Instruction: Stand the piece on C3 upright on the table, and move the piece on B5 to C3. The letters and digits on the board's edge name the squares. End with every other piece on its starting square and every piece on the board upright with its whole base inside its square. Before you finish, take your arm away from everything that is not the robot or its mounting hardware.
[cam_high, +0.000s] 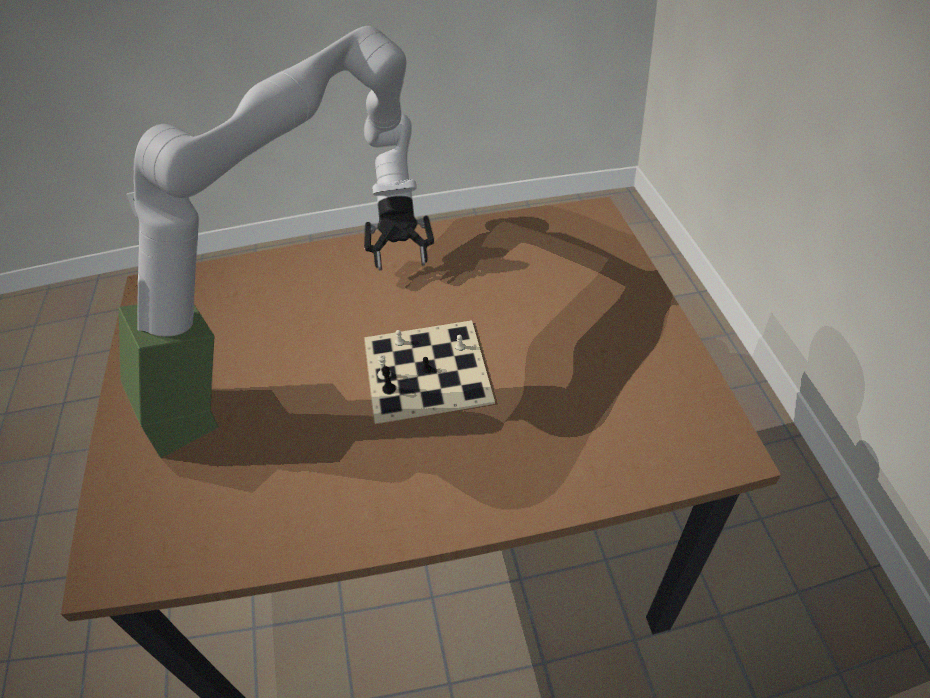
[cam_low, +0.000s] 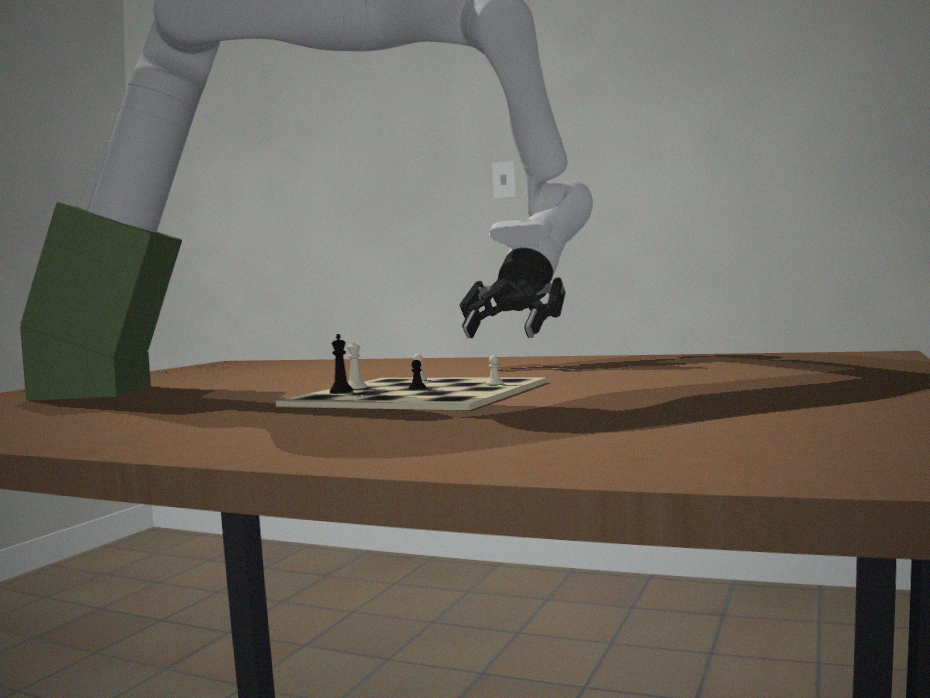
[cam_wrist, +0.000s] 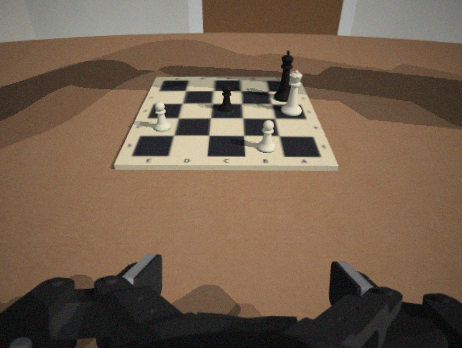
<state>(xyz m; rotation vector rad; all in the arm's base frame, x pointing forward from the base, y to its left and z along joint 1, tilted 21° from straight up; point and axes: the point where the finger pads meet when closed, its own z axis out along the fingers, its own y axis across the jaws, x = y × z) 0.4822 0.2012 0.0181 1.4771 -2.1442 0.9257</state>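
Observation:
A small chessboard (cam_high: 480, 359) (cam_low: 480, 401) (cam_wrist: 305, 165) lies mid-table. A black pawn (cam_high: 427, 365) (cam_low: 415, 374) (cam_wrist: 226, 99) stands upright on C3. A white pawn (cam_high: 398, 335) (cam_low: 418, 358) (cam_wrist: 266, 137) stands upright on B5, on the board row nearest my gripper. My gripper (cam_high: 400, 260) (cam_low: 500, 330) (cam_wrist: 245, 277) is open and empty. It hangs above the bare table behind the board's row-5 edge, well clear of all pieces.
A white pawn (cam_high: 461, 344) (cam_low: 493, 370) (cam_wrist: 161, 116), a white queen (cam_high: 383, 366) (cam_low: 353, 365) (cam_wrist: 293, 94) and a black king (cam_high: 388, 383) (cam_low: 339, 364) (cam_wrist: 285, 76) also stand on the board. The arm's green pedestal (cam_high: 165, 375) (cam_low: 90, 308) stands at the table's left.

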